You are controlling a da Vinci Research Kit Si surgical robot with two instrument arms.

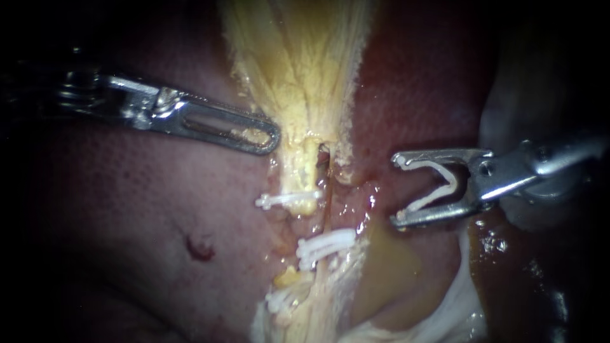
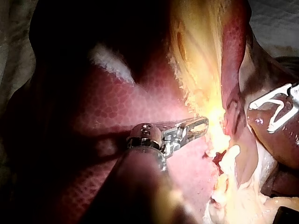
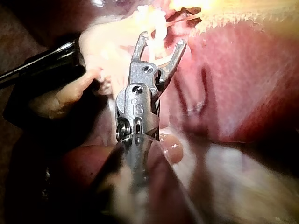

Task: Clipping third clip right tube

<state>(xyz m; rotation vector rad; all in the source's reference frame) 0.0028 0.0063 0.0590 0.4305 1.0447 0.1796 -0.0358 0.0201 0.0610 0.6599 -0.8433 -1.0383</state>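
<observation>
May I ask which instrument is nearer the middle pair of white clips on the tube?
Right, it seems. The right instrument, holding an open clip, hovers just beside the paired clips; the left instrument lies farther away, up by the yellow tissue.

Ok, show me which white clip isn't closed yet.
The open V-shaped clip held in the right instrument; the other clips are squeezed shut.
</observation>
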